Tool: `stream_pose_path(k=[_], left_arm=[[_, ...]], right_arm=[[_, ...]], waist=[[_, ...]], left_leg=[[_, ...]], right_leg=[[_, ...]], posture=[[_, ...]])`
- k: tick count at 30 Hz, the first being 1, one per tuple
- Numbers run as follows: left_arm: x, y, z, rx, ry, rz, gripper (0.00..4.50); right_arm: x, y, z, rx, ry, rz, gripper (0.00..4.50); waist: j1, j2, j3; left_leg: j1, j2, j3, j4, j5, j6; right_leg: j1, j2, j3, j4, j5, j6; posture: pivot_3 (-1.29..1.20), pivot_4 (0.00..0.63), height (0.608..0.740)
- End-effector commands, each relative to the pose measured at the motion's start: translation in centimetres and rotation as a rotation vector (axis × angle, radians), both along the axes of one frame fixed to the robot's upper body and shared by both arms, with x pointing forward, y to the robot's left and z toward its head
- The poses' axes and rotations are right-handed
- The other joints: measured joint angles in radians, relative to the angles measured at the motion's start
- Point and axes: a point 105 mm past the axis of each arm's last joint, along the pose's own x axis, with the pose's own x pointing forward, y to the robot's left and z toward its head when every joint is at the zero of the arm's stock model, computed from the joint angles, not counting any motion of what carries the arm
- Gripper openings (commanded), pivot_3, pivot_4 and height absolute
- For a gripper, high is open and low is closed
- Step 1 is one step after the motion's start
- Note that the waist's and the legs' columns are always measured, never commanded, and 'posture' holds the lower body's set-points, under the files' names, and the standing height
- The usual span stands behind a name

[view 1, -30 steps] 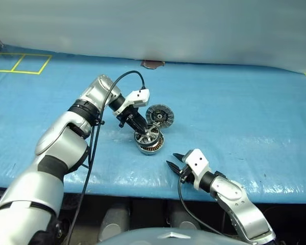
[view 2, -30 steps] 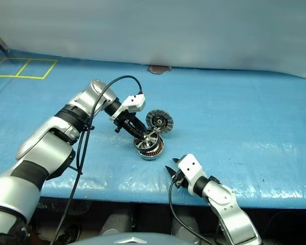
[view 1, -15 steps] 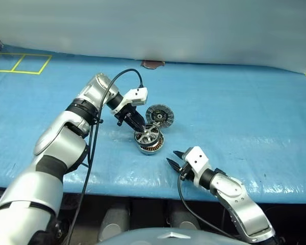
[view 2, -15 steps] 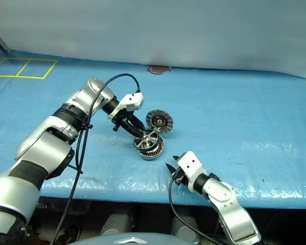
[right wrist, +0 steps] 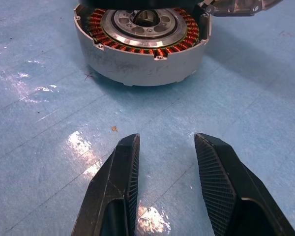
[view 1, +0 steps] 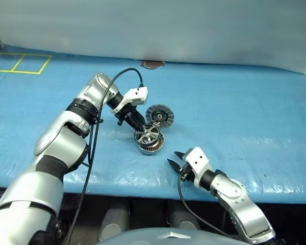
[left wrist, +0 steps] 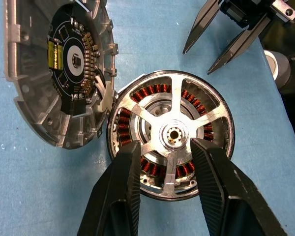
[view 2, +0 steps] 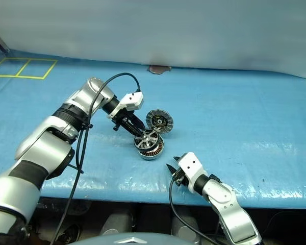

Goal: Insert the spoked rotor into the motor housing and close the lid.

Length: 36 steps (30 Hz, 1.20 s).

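Two fingers of the left gripper (left wrist: 162,169) straddle one spoke of the spoked rotor (left wrist: 171,135), which sits over the coppery windings of the motor housing (right wrist: 142,44); whether they pinch that spoke or only flank it I cannot tell, though the jaws stand partly apart. The rotor looks slightly high on one side in the head views, so I judge the seating unfinished; to do it well, keep the hub centred over the housing's middle, press straight down evenly, and let go only once it lies flat. The lid (view 1: 159,115) lies open just beyond the housing, joined at its rim, inner face up; it should be swung over only after that. The left arm reaches over the housing from its left, gripper angled steeply down. The right gripper (view 1: 175,164) hovers near the housing's front side, fingers parted, empty, pointing towards it above the blue cover (view 1: 245,117).
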Motion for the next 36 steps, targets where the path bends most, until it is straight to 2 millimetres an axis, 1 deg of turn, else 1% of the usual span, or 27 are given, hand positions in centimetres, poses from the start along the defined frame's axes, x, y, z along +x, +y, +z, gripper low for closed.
stream_pose_path(k=[1,2,5,9,14,22,36], left_arm=[[0.3,-0.2,1.2,-0.019,-0.036,-0.013,1.72],[0.3,-0.1,1.2,-0.020,-0.039,-0.013,1.72],[0.4,-0.3,1.4,-0.029,-0.042,-0.011,2.33],[0.5,-0.3,1.7,-0.031,-0.040,0.002,3.64],[0.4,-0.2,1.7,-0.023,-0.026,0.009,3.64],[0.0,-0.1,1.3,0.004,-0.016,-0.008,3.64],[-0.4,0.3,-0.4,0.070,0.007,-0.024,3.64]], right_arm=[[0.1,0.1,1.0,0.012,-0.042,-0.001,1.86],[0.1,0.1,1.0,0.011,-0.042,-0.001,1.86],[0.2,0.0,1.1,0.005,-0.044,0.000,1.86],[0.2,0.2,1.1,0.013,-0.045,0.002,1.86],[0.3,0.6,0.9,0.028,-0.040,0.004,1.86],[0.3,0.6,0.8,0.034,-0.043,-0.003,1.86],[0.3,0.5,0.8,0.026,-0.047,-0.013,1.86]], waist=[[0.000,0.000,0.000],[0.000,0.000,0.000],[0.000,0.000,0.000],[0.000,0.000,0.000],[0.000,0.000,0.000],[0.000,0.000,0.000],[0.000,0.000,0.000]], left_leg=[[0.000,0.000,0.000,0.000,0.000,0.000],[0.000,0.000,0.000,0.000,0.000,0.000],[0.000,0.000,0.000,0.000,0.000,0.000],[0.000,0.000,0.000,0.000,0.000,0.000],[0.000,0.000,0.000,0.000,0.000,0.000],[0.000,0.000,0.000,0.000,0.000,0.000],[0.000,0.000,0.000,0.000,0.000,0.000]], right_leg=[[0.000,0.000,0.000,0.000,0.000,0.000],[0.000,0.000,0.000,0.000,0.000,0.000],[0.000,0.000,0.000,0.000,0.000,0.000],[0.000,0.000,0.000,0.000,0.000,0.000],[0.000,0.000,0.000,0.000,0.000,0.000],[0.000,0.000,0.000,0.000,0.000,0.000],[0.000,0.000,0.000,0.000,0.000,0.000]], posture=[[0.00,0.150,0.740],[0.00,0.150,0.740],[0.00,0.150,0.740],[0.00,0.150,0.740],[0.00,0.150,0.740],[0.00,0.150,0.740],[0.00,0.150,0.740]])
